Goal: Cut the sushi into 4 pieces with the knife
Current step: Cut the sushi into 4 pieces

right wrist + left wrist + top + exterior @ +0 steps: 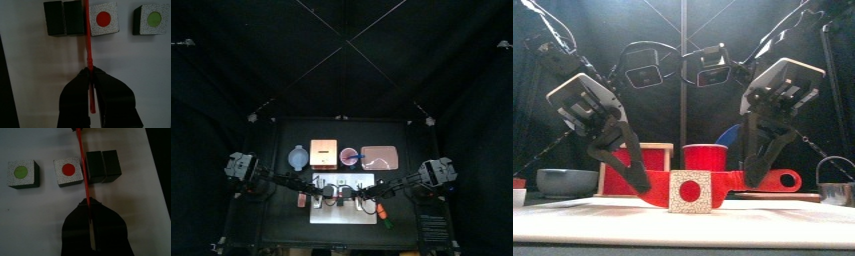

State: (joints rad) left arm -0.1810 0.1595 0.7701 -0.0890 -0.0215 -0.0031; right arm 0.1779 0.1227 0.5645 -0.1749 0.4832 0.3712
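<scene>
Shown only by the 2 wrist views: toy sushi roll in 4 pieces, namely 1 speckled slice with a green centre [22,174], 1 speckled slice with a red centre [67,173] and 2 dark green blocks [103,165] touching side by side. Thin red toy knife [83,168] edge-on in the gap between the red-centred slice and the blocks. Jaws of the left gripper [85,204] clamped on that knife; jaws of the right gripper [89,71] closed on it too.

Shown only from the front: just 1 slice, end-on, the others hidden behind it; knife's ring handle at its 3 o'clock; red plastic cup [704,157] holding 1 blue toy knife [727,134] at 12 o'clock; pale wooden box with a red drawer front [617,168] at 10 o'clock; blue-grey bowl [567,181] at 9 o'clock; round metal pot with a wire handle [835,192] far out at 3 o'clock.

From above: white rectangular cutting board [345,215] under the pieces, flat pink tray [381,157] at its 1 o'clock, small black table [285,225], black curtains [342,60] all around
</scene>
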